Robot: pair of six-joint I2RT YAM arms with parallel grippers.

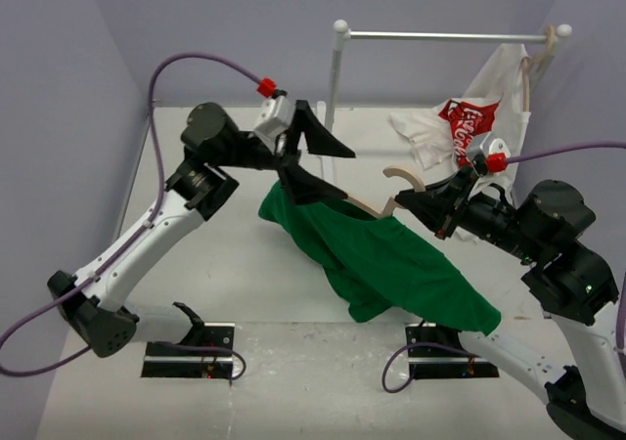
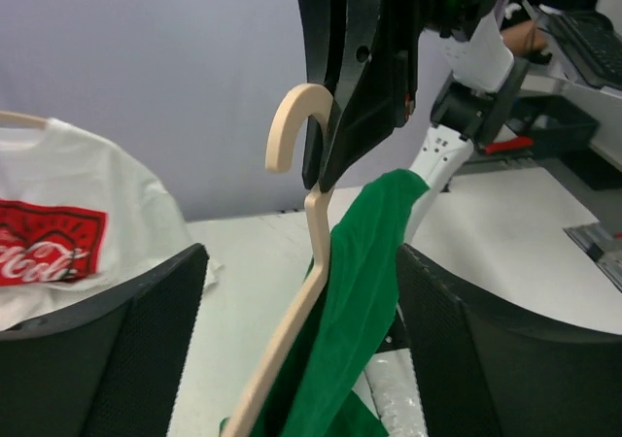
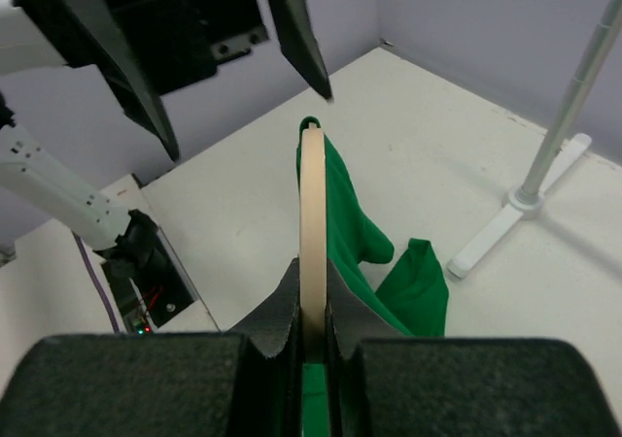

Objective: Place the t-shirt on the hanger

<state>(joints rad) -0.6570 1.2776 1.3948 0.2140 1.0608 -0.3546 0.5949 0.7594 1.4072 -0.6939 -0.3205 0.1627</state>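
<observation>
The green t-shirt (image 1: 391, 264) hangs in a loose bunch from the pale wooden hanger (image 1: 370, 208), trailing down toward the table's front. My right gripper (image 1: 419, 203) is shut on the hanger just below its hook. In the right wrist view the hanger (image 3: 312, 194) stands edge-on between the closed fingers of the right gripper (image 3: 312, 306), with the t-shirt (image 3: 362, 233) beside it. My left gripper (image 1: 315, 161) stands open at the hanger's far end. In its own view the hanger (image 2: 313, 262) and t-shirt (image 2: 374, 252) pass between the spread fingers of the left gripper (image 2: 301, 359).
A white shirt with a red logo (image 1: 469, 127) hangs on another hanger from the metal rail (image 1: 440, 36) at the back right. The rail's post and foot (image 3: 515, 214) stand behind the hanger. Walls close in on the left, back and right.
</observation>
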